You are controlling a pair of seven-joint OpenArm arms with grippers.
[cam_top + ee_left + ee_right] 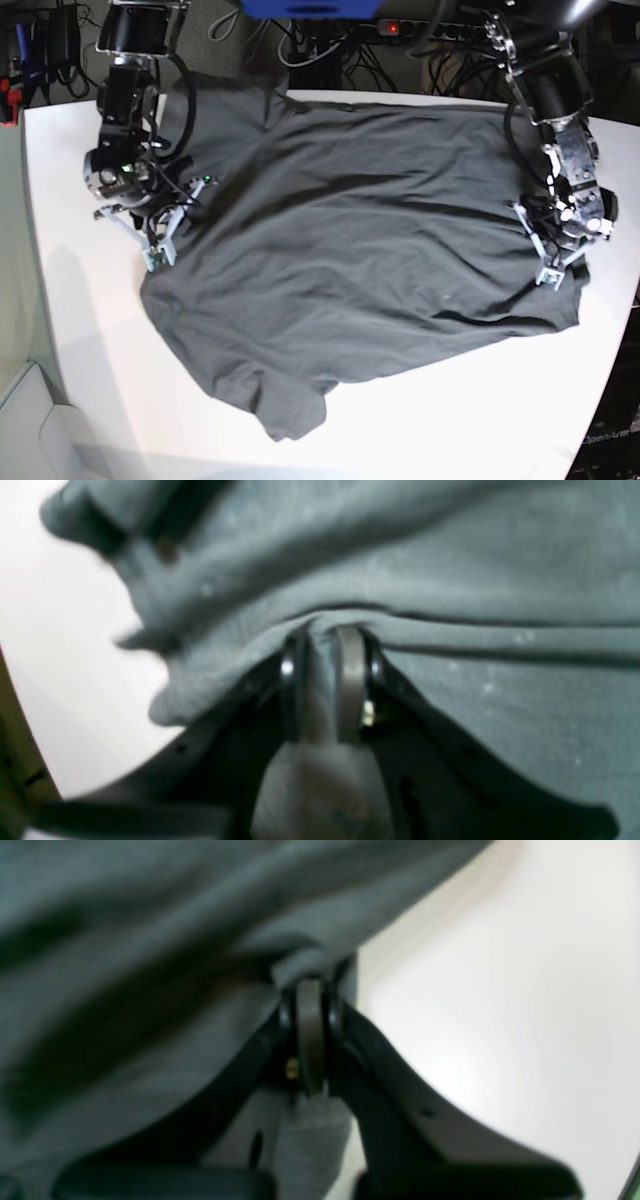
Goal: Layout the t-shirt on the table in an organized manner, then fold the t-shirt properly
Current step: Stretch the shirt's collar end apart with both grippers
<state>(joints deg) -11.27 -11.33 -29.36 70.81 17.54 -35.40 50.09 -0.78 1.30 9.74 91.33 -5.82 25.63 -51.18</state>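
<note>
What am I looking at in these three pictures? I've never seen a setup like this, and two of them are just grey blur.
It is a robot with two arms working over a white table. The base view looks down from above: a dark grey t-shirt lies spread out, wrinkled, with an arm at each side edge. The other two pictures come from cameras on the wrists, close up. The left gripper, on the base view's right, is partly open around a fold of the shirt's edge. The right gripper, on the base view's left, is pinching cloth. The blur is just cloth near the lens.

Wrinkled charcoal t-shirt [350, 250] lies spread, slightly askew, across the white table [80, 330].
</note>
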